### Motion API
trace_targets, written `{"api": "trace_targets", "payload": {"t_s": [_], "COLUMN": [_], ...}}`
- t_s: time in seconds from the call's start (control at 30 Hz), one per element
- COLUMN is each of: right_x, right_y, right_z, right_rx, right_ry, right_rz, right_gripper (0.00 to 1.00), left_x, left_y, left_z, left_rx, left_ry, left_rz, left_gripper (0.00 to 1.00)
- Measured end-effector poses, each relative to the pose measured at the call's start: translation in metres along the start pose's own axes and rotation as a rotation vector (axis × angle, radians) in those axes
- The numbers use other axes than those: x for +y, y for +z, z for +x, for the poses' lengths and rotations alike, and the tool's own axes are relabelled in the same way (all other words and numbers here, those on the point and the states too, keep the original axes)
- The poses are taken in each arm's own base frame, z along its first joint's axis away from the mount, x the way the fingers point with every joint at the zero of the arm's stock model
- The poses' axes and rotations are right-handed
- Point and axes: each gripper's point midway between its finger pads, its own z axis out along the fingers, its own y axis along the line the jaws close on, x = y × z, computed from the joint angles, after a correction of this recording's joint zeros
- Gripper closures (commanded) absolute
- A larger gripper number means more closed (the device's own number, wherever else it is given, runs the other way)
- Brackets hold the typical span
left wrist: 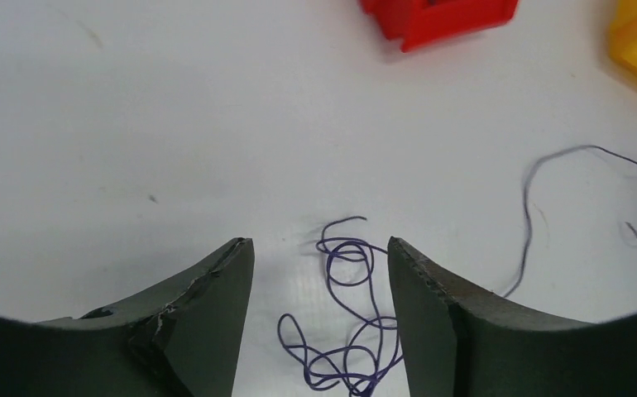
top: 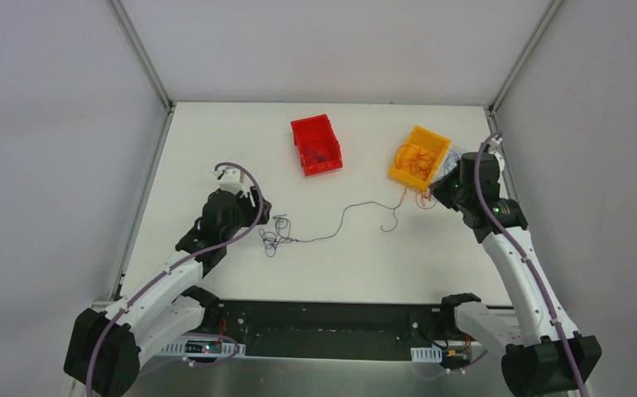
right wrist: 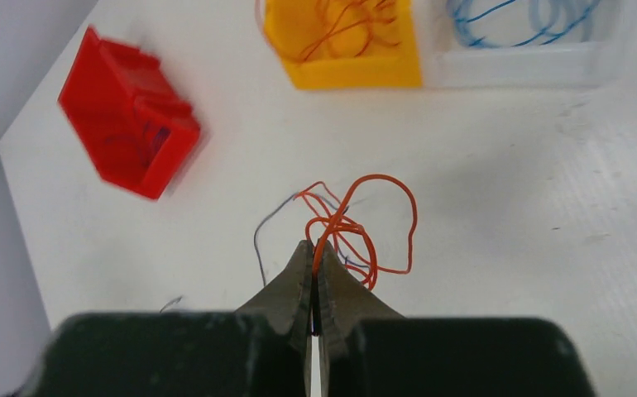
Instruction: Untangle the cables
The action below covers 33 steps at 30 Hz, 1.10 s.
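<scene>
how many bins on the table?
3: red bin at far centre; yellow bin to its right; clear bin right beside the yellow one, mostly hidden behind the right arm in the top view.

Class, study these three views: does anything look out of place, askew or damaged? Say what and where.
Both finger pads of the left gripper look whole. The red bin and the yellow bin both sit skewed to the edges of the table. A dark purple wire lies knotted between that gripper's open fingers.
</scene>
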Motion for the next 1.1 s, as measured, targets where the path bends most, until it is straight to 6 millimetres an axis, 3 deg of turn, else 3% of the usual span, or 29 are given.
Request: {"api": "trace_targets", "payload": {"t_s": [0.1, 0.13, 0.37, 0.53, 0.9, 1.1], "right_x": [0.03, 0.042, 0.12, 0.16, 0.207, 0.221], "right_y": [-0.005, -0.01, -0.069, -0.105, -0.172, -0.191], "right_z": [0.024, 0.028, 0.021, 0.009, -0.029, -0.043], "right_rx": [0.122, 0.146, 0.224, 0.252, 0.207, 0.189], "right_ry": [-0.071, -0.091, -0.152, -0.183, -0.208, -0.207], "right_rz": [-0.104, -0.148, -0.469, -0.633, -0.845, -0.903], "right_gripper": [1.0, 1.0, 1.0, 1.0, 1.0, 1.0], "left_x": [-0.02, -0.027, -0.062, -0.082, -0.123, -0.168], "left_y": [0.0, -0.001, -0.009, -0.016, -0.019, -0.012], "left_z": [0.001, 0.001, 0.0, 0.003, 0.007, -0.006], "left_rx": [0.013, 0.013, 0.003, -0.017, -0.062, -0.078], "left_ry": [0.026, 0.032, 0.073, 0.091, 0.154, 0.254], "left_rz": [0.114, 0.155, 0.339, 0.456, 0.672, 0.762], "left_gripper": [0.03, 0.01, 0.01, 0.01, 0.02, 0.01]}}
